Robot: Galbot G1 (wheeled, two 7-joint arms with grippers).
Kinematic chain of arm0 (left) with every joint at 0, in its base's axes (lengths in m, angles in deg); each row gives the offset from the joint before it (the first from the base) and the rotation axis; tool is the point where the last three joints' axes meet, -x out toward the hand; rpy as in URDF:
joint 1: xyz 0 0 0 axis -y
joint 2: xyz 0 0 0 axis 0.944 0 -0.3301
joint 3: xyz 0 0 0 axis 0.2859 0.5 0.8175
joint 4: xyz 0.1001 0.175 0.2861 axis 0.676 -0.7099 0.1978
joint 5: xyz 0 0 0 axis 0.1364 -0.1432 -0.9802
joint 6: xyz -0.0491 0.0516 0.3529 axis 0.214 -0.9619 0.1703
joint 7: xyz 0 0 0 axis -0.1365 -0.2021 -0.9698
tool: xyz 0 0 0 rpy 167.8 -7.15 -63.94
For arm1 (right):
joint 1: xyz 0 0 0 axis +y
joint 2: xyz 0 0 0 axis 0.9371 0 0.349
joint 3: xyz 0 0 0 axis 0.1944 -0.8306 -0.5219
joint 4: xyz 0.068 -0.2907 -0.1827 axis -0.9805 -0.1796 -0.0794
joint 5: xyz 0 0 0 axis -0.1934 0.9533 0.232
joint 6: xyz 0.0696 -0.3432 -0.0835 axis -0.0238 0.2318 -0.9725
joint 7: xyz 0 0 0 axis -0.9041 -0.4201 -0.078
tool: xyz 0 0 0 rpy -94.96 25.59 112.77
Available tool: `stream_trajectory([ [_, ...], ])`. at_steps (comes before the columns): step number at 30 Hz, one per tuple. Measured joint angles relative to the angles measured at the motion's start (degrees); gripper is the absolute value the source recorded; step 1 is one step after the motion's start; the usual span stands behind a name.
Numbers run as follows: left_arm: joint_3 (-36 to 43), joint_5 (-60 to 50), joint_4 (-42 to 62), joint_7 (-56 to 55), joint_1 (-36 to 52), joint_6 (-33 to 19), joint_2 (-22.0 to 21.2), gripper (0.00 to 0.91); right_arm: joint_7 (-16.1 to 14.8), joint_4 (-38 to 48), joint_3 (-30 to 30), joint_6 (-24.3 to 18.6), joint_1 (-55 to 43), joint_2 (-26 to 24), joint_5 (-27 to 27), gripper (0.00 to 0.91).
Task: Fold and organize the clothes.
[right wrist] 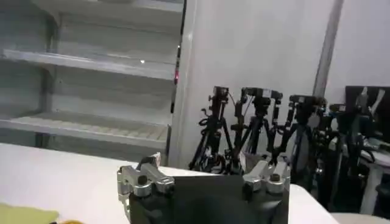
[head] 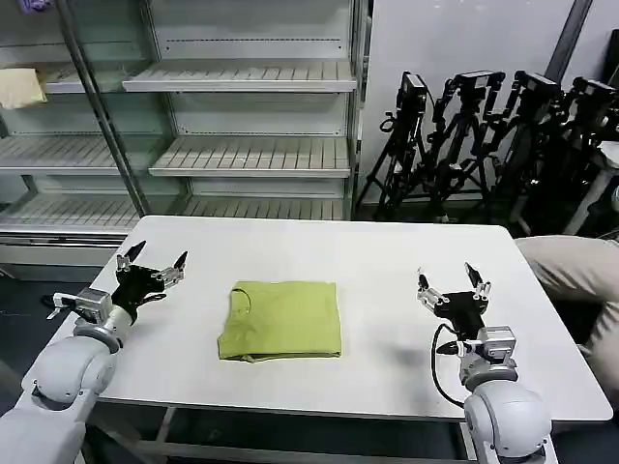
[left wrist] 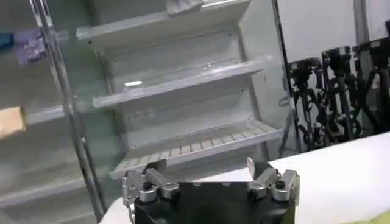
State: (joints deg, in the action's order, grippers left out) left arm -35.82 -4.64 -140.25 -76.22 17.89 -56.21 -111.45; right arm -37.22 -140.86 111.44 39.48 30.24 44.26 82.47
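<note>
the lime yellow-green t-shirt (head: 281, 320) lay folded into a neat rectangle at the middle of the white tabletop (head: 387, 261), its neckline at the left edge and no printed graphic showing on the upper face. the left pincer (head: 152, 262) hovered over the left part of the tabletop, well apart from the shirt, its fingers spread wide and holding nothing. the right pincer (head: 453, 277) stood over the right part of the tabletop, likewise wide open and empty, also well clear of the shirt.

the head view gave the whole layout: shirt between the two arms, empty shelving (head: 242, 155) beyond the far edge, and a cluster of black tripods (head: 484, 135) at the far right. the left wrist view showed the left pincer (left wrist: 209, 176) with spread fingers against the shelving (left wrist: 183, 91), plus a sliver of tabletop. the right wrist view showed the right pincer (right wrist: 205, 175) open before the tripods (right wrist: 262, 134), with a corner of the t-shirt (right wrist: 24, 214) at the picture's edge.
</note>
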Motion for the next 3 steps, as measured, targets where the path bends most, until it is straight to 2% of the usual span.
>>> stream_trajectory([
  [3,-0.87,-1.66,0.14,1.17,-0.89,-1.63,0.06,0.907,-0.03,0.22,-0.49,-0.99,0.0,0.14,1.14,0.907],
])
